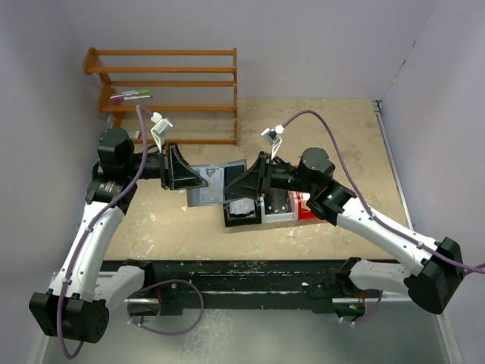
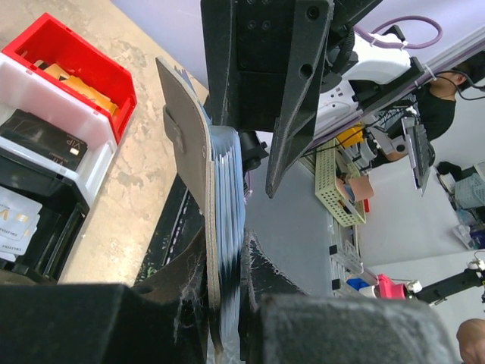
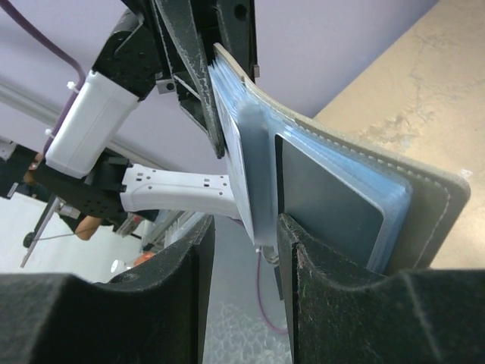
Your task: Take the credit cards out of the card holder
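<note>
- Closest in, your right pincer [image 3: 246, 250] has its jaws parted, one finger on each side of the pale card [image 3: 254, 174] poking out of the card holder [image 3: 424, 197]. There's a gap on one side, so it isn't pinching yet.
- Just past the outer finger, a dark card [image 3: 326, 205] sits in its pocket. If you close off-centre, you'll probably catch the sleeve too (or both cards), and then nothing slides out.
- Opposite your right pincer, the left pincer [image 2: 227, 303] is clamped tight on the holder's other end and holds it roughly flat above the table. The holder looks bowed, so a hard or crooked pull could twist it out of that grip.
- Below both pincers are the bins [image 2: 45, 98]. Let a card go too early and it could miss them.
</note>
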{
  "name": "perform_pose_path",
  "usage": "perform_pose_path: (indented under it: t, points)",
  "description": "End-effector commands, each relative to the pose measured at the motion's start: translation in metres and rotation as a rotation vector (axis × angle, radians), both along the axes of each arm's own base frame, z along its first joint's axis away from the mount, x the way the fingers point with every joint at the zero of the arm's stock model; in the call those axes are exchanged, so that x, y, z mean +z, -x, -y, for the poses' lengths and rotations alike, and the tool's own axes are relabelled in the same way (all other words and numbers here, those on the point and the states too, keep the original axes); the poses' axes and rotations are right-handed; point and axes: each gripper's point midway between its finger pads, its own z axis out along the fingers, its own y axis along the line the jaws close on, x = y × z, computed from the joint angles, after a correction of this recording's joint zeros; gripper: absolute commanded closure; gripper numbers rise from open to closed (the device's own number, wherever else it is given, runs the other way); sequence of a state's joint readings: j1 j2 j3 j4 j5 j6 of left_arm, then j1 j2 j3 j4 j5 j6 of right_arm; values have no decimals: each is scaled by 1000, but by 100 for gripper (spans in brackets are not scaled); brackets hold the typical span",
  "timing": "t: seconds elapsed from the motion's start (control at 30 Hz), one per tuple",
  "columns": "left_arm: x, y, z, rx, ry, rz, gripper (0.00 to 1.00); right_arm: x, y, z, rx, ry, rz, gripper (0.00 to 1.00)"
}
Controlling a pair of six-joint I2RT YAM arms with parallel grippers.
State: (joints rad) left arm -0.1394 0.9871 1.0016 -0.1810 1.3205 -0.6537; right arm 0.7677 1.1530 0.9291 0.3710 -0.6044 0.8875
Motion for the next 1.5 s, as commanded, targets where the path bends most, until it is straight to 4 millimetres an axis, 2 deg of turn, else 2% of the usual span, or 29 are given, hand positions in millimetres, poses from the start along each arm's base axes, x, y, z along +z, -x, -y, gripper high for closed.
perform_pose_path:
  t: [0.0, 0.27, 0.53, 0.67, 0.87, 1.0, 1.1, 1.27, 1.47]
  points:
    - [22, 19, -1, -73, 29, 85, 91, 22, 3, -5, 38, -89, 45, 59]
    - [23, 18, -1, -68, 30, 85, 90, 25, 4, -12, 68, -137, 28, 64]
    - [25, 22, -1, -78, 34, 89, 89, 25, 4, -15, 77, -150, 19, 66]
    - [23, 20, -1, -71, 33, 85, 88, 25, 5, -17, 83, -169, 11, 79]
    - [20, 19, -1, -67, 31, 80, 81, 25, 10, -16, 105, -210, 5, 100]
    - [20, 21, -1, -77, 32, 79, 73, 19, 16, -12, 115, -205, -11, 100]
    - [21, 24, -1, -88, 33, 80, 72, 18, 17, -7, 99, -218, -12, 100]
    - [22, 27, -2, -98, 35, 84, 83, 14, 19, 3, 80, -214, -10, 100]
    - [22, 26, -2, -93, 36, 82, 85, 16, 17, 13, 45, -216, -2, 100]
